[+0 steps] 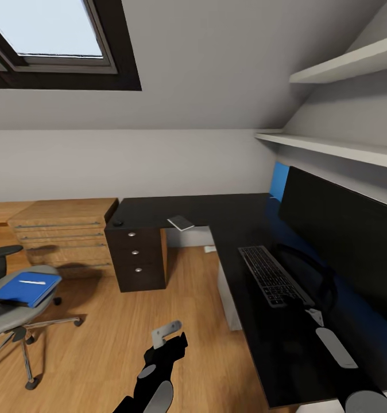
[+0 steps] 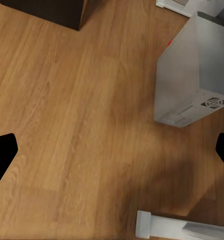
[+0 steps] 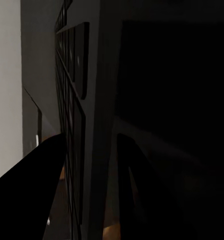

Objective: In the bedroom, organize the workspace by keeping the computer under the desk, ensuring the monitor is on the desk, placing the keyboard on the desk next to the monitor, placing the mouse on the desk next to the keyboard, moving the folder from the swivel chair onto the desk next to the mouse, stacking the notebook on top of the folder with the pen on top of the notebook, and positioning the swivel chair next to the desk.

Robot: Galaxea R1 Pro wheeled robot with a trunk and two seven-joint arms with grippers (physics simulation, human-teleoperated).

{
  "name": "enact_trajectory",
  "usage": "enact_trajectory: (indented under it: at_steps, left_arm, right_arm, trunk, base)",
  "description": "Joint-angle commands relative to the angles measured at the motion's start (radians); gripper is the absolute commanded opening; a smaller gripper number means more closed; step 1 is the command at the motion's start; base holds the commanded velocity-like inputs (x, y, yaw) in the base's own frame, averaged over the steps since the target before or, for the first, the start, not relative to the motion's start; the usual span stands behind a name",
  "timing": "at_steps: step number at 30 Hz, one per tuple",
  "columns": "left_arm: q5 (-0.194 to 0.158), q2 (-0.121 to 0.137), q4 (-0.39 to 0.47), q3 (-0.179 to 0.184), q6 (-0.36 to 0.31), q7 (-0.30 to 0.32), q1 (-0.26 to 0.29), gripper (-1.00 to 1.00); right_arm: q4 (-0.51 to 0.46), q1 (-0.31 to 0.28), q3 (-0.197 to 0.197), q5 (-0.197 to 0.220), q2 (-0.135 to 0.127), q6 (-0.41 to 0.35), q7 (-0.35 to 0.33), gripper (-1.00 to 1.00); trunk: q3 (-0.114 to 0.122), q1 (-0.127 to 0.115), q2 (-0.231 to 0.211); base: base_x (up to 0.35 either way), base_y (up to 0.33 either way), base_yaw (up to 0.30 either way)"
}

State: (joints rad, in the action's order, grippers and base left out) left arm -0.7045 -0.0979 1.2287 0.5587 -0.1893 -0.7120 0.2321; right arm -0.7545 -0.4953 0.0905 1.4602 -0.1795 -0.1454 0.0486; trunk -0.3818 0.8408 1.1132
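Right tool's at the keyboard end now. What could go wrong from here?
The right tool sits at the near end of the keyboard, so moving it may swing that end into the monitor close beside. The notebook lies at the desk edge; a bump could drop it.

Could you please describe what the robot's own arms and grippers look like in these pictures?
Both arms are matte black with rounded pale grey shell panels. The left gripper has black housing and a flat light grey finger. The right gripper also shows pale grey parts. In both wrist views the fingers appear as plain black silhouettes. No cables or markings show.

Desk [image 1: 228, 215] with keyboard [image 1: 272, 275], monitor [image 1: 345, 229]
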Motion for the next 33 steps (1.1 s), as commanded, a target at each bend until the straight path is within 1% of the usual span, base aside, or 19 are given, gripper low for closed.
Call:
enact_trajectory:
  at_steps: [1,8,20,23,24,33]
  left_arm:
    - [-0.002,0.001,0.001,0.003,-0.004,-0.007,0.001,1.0]
    - [0.001,0.0,-0.016,0.007,-0.003,-0.005,0.001,1.0]
    - [-0.002,0.0,-0.021,0.007,-0.002,-0.004,0.001,1.0]
    - [-0.003,0.0,-0.021,0.007,-0.002,-0.004,0.0,1.0]
    - [-0.003,0.0,-0.021,0.007,-0.002,-0.004,0.001,1.0]
    - [-0.004,0.0,-0.021,0.007,-0.002,-0.006,0.001,1.0]
  right_arm:
    - [0.006,-0.002,0.002,0.0,0.0,-0.006,0.017,-1.0]
    - [0.013,-0.006,0.002,0.0,0.0,-0.006,0.019,-1.0]
    - [0.014,-0.007,0.002,-0.001,0.0,-0.007,0.02,-1.0]
    - [0.014,-0.008,0.002,-0.008,0.0,-0.008,0.02,-1.0]
    - [0.014,-0.008,0.002,-0.01,0.0,-0.009,0.02,1.0]
    - [0.014,-0.007,0.001,-0.014,0.0,-0.009,0.02,1.0]
  trunk:
    - [-0.001,0.0,0.001]
    - [-0.001,0.0,0.001]
    - [-0.001,0.0,0.001]
    - [-0.001,0.0,0.001]
    - [-0.001,0.0,0.001]
    - [-0.001,0.0,0.001]
  base:
    - [0.0,-0.087,0.0]
    - [0.0,-0.188,0.0]
    - [0.0,-0.014,0.0]
    - [0.0,0.0,0.0]
    - [0.0,0.0,0.0]
    - [0.0,0.0,0.0]
